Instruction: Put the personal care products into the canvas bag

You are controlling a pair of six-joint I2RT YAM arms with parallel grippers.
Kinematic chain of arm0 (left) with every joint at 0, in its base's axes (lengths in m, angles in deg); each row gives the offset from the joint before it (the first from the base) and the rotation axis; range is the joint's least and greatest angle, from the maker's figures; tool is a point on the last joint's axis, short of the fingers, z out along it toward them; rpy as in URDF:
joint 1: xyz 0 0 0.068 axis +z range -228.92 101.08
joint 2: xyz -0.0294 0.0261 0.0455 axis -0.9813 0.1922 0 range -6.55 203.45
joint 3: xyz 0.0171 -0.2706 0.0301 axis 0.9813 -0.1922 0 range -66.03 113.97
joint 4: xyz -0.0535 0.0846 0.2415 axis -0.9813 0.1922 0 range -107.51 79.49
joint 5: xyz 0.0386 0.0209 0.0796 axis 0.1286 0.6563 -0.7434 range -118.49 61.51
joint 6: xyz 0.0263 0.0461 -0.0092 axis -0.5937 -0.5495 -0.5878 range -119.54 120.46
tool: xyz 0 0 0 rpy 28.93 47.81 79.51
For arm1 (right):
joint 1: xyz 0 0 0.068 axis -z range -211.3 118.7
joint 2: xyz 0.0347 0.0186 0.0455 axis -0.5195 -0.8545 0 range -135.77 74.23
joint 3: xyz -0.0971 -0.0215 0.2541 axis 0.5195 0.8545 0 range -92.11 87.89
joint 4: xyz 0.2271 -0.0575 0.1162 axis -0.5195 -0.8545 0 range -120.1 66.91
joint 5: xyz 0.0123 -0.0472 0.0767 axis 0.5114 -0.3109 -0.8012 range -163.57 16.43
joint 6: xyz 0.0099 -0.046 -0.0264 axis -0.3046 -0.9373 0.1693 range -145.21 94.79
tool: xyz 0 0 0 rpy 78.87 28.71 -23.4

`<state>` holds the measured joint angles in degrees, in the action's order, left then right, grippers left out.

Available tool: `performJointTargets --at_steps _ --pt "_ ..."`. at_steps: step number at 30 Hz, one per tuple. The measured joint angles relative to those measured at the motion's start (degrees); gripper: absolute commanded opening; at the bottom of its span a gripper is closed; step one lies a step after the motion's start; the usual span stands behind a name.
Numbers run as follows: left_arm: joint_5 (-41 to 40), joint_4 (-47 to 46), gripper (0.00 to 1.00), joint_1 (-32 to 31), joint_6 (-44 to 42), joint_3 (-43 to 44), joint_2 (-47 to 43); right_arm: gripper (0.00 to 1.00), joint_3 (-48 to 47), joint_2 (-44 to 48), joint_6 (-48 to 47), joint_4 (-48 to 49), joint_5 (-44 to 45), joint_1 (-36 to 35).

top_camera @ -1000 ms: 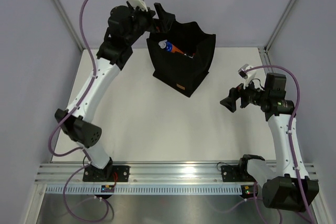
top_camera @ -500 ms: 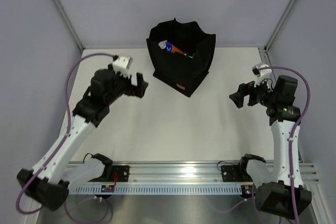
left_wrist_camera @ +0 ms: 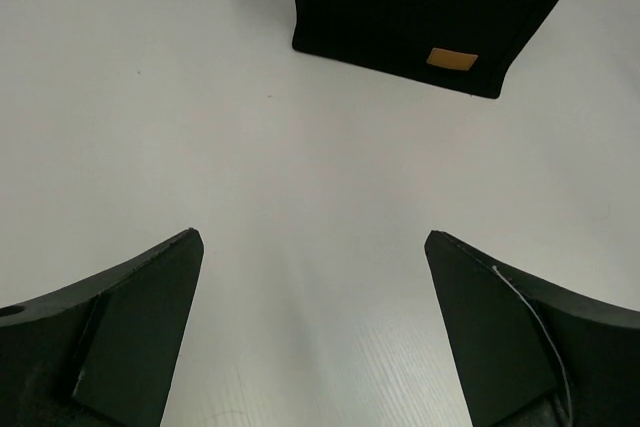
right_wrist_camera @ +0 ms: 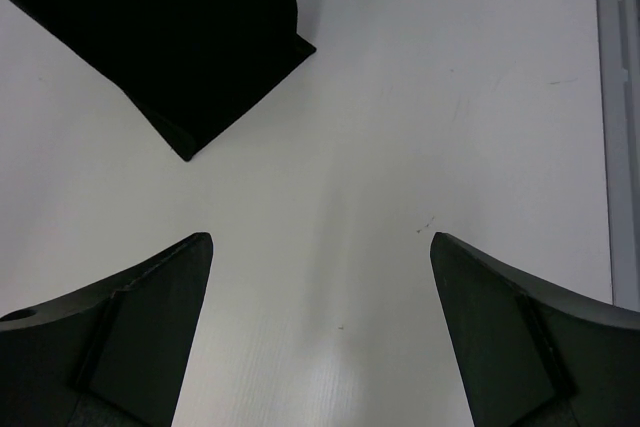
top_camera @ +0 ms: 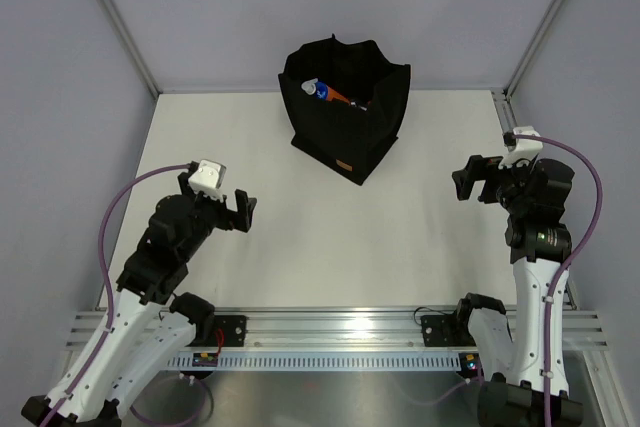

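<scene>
Left claw (top_camera: 243, 213) and right claw (top_camera: 468, 179): jaws spread wide, nothing held. Bag (top_camera: 345, 137) upright, well ahead of both, between them. Bottles (top_camera: 325, 91) inside it.

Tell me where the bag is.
Top view: the bag stands upright at the far edge of the table, about centre, with bottles inside.

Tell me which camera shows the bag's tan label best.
Left wrist: the label faces it, large and unobstructed. The top view shows the label as a small strip; the right wrist shows only the bag, its dark side.
</scene>
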<state>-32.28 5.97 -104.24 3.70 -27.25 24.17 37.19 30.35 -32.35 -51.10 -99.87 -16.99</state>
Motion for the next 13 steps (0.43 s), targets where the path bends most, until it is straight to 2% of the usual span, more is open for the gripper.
performJointTargets --at_steps 5,13 --pt "-0.7 0.44 0.99 0.0 0.0 -0.17 0.5 0.99 1.68 3.85 2.84 1.88 5.62 0.0" --pt "-1.22 0.46 0.99 0.0 -0.02 -0.17 0.83 0.99 1.81 3.91 4.39 3.21 8.28 0.0"
